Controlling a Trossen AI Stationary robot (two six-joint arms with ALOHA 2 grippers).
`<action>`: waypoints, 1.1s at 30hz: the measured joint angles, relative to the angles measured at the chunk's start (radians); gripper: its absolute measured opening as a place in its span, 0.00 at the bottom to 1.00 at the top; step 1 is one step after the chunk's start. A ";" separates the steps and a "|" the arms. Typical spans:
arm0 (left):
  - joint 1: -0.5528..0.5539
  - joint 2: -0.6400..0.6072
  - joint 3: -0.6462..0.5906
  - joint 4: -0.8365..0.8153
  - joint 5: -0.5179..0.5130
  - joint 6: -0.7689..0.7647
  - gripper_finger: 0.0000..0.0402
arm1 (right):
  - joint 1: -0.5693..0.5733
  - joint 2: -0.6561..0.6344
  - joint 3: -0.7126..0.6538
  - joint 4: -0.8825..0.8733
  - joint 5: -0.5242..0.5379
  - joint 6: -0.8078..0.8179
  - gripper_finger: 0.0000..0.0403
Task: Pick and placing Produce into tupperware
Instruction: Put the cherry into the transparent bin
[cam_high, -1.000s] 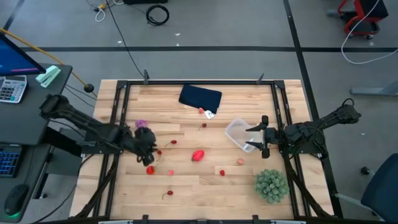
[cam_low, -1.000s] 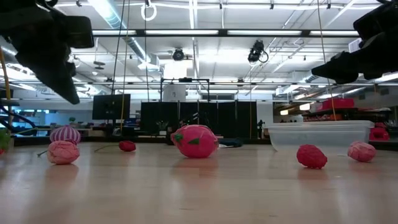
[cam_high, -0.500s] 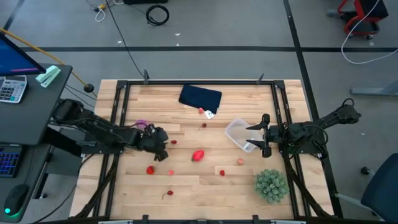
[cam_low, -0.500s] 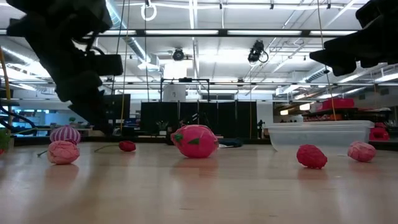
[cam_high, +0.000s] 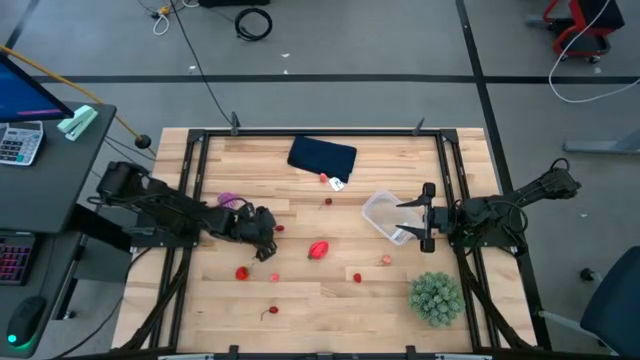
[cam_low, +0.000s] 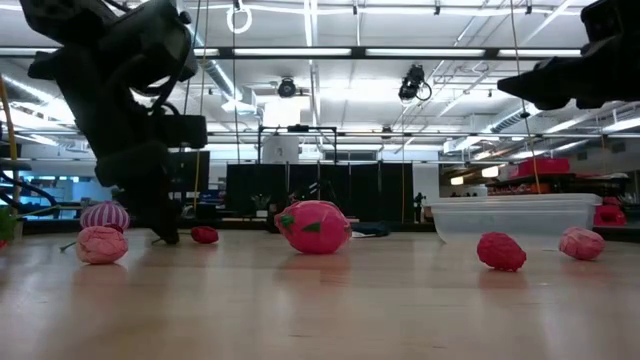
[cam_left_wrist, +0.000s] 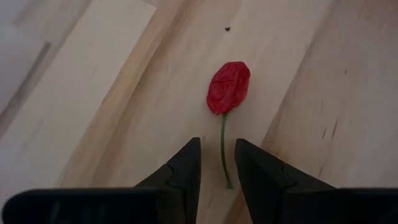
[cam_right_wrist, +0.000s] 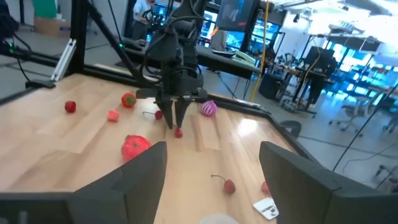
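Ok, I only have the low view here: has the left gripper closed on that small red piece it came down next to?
Observer: No. The left wrist view shows the left gripper open, with the thin stem of a red stemmed piece lying between its fingers.
Operator: And the right gripper?
Observer: In the high view the right gripper is open, at the right-hand side of the tupperware.
Operator: Anything in the tupperware?
Observer: The high view shows no red produce inside it.
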 joint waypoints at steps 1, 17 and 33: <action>0.007 0.007 0.000 0.002 0.002 0.000 0.27 | 0.000 0.000 0.000 0.000 0.002 -0.011 0.66; 0.028 -0.007 0.054 0.106 -0.077 0.104 0.02 | 0.000 0.000 0.000 0.000 0.002 -0.070 0.66; 0.201 0.166 0.619 0.391 0.135 0.640 0.01 | 0.000 -0.002 0.000 0.035 0.192 -0.235 0.66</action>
